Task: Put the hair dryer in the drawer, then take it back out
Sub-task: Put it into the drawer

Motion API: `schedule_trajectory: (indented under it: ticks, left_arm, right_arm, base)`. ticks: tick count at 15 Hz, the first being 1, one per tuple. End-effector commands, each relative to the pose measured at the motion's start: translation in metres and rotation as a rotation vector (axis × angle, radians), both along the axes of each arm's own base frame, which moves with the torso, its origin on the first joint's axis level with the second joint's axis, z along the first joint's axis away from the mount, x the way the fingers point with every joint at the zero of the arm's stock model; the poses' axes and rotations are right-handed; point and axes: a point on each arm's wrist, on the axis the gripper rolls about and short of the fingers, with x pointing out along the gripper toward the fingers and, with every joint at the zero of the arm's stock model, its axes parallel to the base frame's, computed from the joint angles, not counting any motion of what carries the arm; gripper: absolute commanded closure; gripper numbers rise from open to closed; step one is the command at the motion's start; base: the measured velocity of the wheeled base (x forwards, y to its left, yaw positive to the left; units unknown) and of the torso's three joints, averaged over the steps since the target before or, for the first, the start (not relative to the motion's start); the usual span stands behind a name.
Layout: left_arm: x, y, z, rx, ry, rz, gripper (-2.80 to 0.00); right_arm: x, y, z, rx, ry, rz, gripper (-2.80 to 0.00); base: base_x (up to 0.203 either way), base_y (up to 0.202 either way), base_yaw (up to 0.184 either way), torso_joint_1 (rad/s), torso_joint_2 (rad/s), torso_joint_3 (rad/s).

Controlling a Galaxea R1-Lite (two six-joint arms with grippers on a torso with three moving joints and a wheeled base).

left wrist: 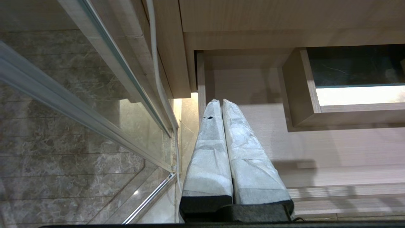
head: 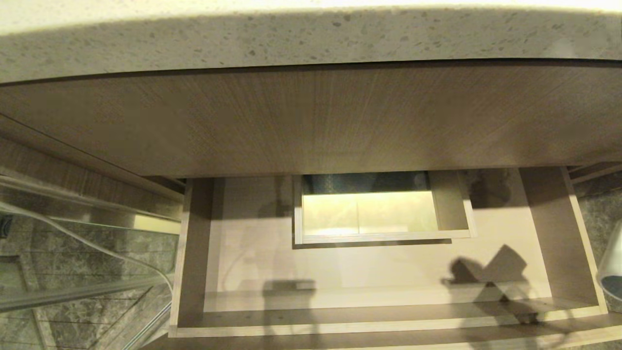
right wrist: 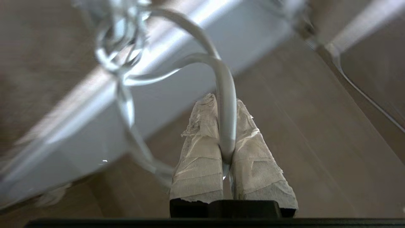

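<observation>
Drawer [head: 369, 272] open, dryer cord [right wrist: 226, 104] in R tool [right wrist: 225, 104]

We list a speckled stone countertop [head: 311, 39]; directly beneath the countertop, a tall wood-grain panel [head: 311, 121]; below and left of it, a glass door [head: 73, 262] over marble floor [head: 29, 243].

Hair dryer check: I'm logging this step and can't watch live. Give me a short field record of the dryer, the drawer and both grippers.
drawer: pulled open below the counter; no dryer lying on the visible floor
cut-out: boxed rectangle in the drawer's middle
hair dryer: white head just showing at the head view's right edge, outside the drawer
cord: pale loop pinched between the right gripper's fingers
right gripper: shut on the cord
left gripper: shut, empty, above the drawer's left end
</observation>
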Motion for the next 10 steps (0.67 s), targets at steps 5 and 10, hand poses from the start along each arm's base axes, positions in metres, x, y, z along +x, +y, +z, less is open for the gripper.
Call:
schedule_trajectory:
  ticks: [5,10]
  left_arm:
    - [0.004,0.0,-0.011,0.0,0.038,0.0,0.0]
    - [0.004,0.0,-0.011,0.0,0.038,0.0,0.0]
  right_arm:
    - [0.053,-0.027,-0.011,0.212,0.172,0.199,0.0]
    - [0.085,-0.045,-0.025,0.337,0.266,0.27,0.0]
  base:
    - [0.0,0.0,0.0,0.0,0.0,0.0]
    - [0.0,0.0,0.0,0.0,0.0,0.0]
